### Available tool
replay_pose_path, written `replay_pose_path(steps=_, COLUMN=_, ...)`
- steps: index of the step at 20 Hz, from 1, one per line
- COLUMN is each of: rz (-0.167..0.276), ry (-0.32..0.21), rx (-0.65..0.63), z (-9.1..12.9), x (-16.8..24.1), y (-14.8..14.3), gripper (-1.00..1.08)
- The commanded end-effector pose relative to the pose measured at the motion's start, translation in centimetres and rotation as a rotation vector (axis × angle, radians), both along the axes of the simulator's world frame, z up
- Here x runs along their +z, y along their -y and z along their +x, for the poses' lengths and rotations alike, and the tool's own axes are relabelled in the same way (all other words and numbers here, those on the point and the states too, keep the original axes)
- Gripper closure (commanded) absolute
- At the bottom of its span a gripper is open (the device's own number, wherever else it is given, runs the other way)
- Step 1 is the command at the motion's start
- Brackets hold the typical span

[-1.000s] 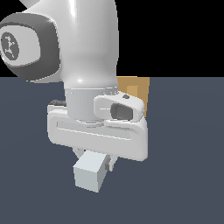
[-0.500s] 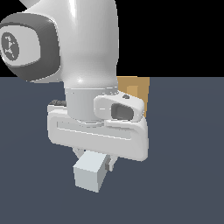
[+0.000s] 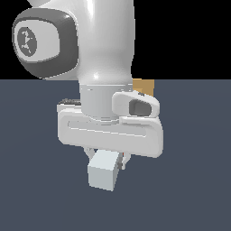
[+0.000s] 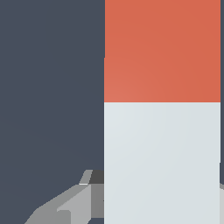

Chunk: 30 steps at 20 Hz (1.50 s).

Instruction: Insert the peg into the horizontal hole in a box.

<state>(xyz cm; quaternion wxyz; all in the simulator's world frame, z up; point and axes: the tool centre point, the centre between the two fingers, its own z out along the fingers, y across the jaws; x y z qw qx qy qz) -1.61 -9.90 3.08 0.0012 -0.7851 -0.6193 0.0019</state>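
My gripper (image 3: 107, 157) hangs under the white hand and is shut on the peg (image 3: 103, 170). In the exterior view only the peg's pale grey-white end shows, pointing toward the camera. The wrist view shows the peg (image 4: 162, 131) up close, pale along the near part and red-orange at the far end, with one grey finger (image 4: 70, 203) beside it. A corner of the tan box (image 3: 144, 85) peeks out behind the arm. The arm covers most of it. The hole is partly hidden.
The arm's large white body (image 3: 103, 49) fills the middle of the exterior view and blocks what lies behind it. A dark grey-blue floor (image 3: 194, 180) spreads around the gripper.
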Motion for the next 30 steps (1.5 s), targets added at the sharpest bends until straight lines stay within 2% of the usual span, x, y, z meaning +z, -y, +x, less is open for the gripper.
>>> replay_pose_path(steps=1, rz=-0.001, ry=0.005, rx=0.031, z=1.2, x=0.8, y=-0.5, gripper=1.08)
replay_pose_path(steps=8, rz=-0.001, ry=0.005, rx=0.158, z=5.1, x=2.9, y=-2.7, gripper=1.08)
replay_pose_path(steps=19, rz=0.000, ry=0.004, rx=0.388, z=11.4, x=6.6, y=-8.1, gripper=1.08)
replay_pose_path(steps=24, rz=0.000, ry=0.004, rx=0.477, z=13.5, x=8.0, y=-10.6, gripper=1.08)
replay_pose_path(steps=30, rz=0.001, ry=0.004, rx=0.548, z=15.0, x=9.1, y=-12.7, gripper=1.08)
